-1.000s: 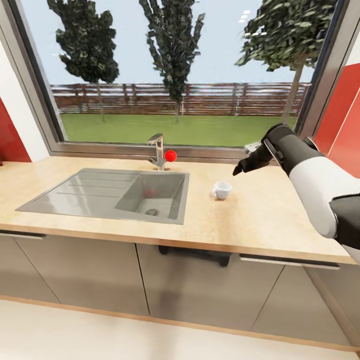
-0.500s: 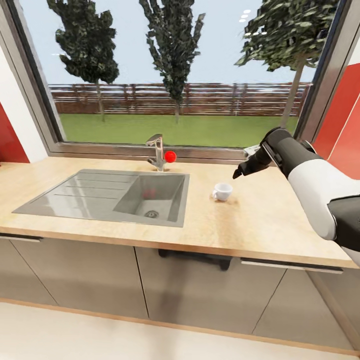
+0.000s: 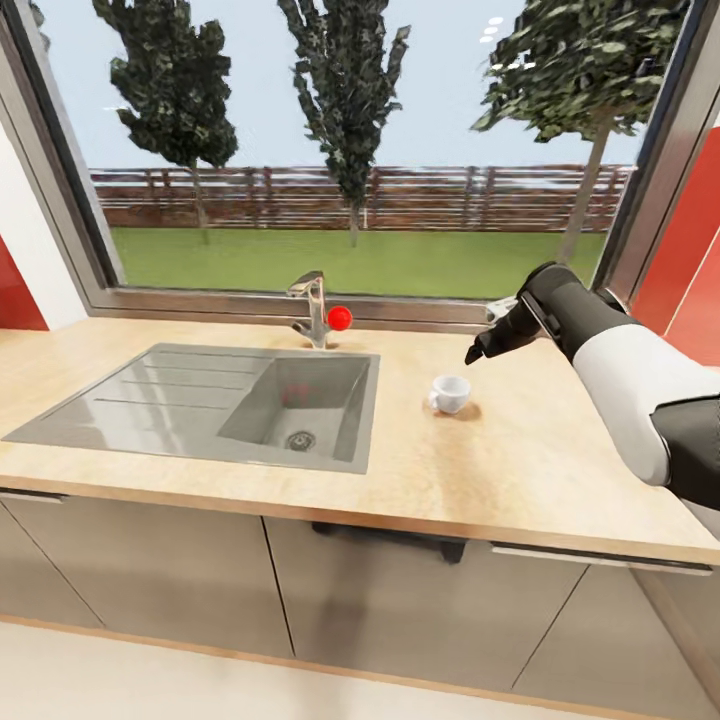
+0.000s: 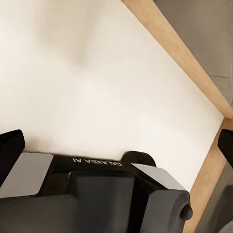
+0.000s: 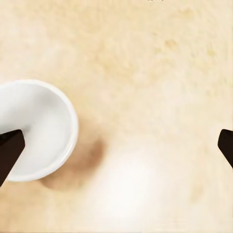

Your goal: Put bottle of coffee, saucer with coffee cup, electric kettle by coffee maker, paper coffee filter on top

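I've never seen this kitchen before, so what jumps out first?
A small white coffee cup stands alone on the light wood countertop, just right of the grey steel sink. The right gripper hangs open just above and beyond the cup. Behind it, a big window shows trees, lawn and a fence.

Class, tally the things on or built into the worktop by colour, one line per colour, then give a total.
White: 1, the coffee cup
Grey steel: 2, the sink and the tap
Red: 1, the tap's knob
Total: 4
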